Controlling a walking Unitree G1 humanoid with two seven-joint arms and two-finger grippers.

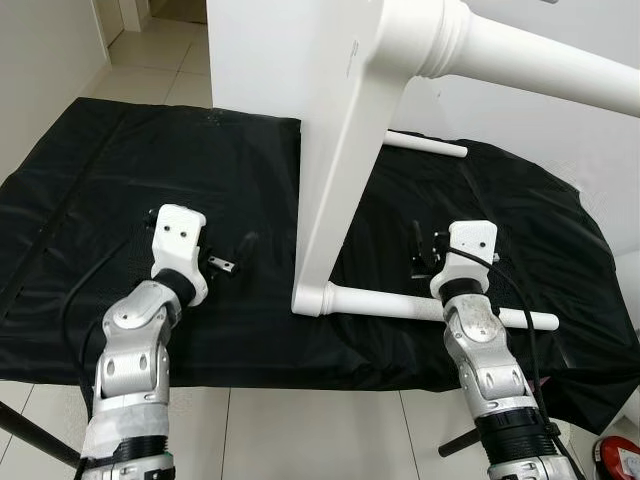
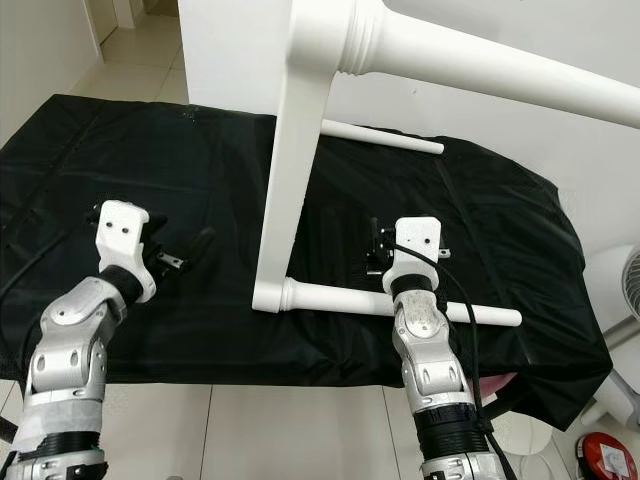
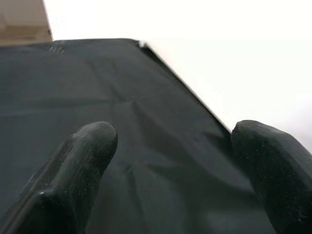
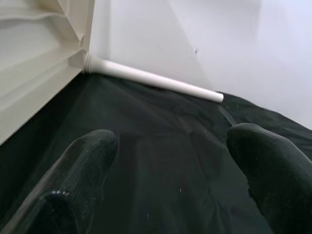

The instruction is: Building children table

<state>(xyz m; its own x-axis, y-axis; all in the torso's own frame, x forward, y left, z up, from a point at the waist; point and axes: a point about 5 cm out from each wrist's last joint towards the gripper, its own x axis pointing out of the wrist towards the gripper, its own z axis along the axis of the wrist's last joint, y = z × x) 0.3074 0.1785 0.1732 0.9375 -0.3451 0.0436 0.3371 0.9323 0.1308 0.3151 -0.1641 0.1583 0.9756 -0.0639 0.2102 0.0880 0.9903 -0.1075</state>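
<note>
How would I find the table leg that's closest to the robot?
Look at the big black cloth spread on the work table, where the white table lies tipped on its side. Three white legs stick out of it. The nearest leg lies flat on the cloth along the front edge, passing just behind the right gripper; the others are farther back or up in the air.

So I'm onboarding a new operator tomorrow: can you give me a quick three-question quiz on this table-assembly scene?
1. True or false: both grippers are open and hold nothing.
2. What covers the work table under the white table?
A. black cloth
B. cardboard
C. bare tiles
3. Fill in: the right gripper hangs just above the table's lower ____, which lies on the cloth.

Key
1. True: the left gripper and the right one both show spread fingers with only the black cloth between them.
2. A
3. leg
</note>
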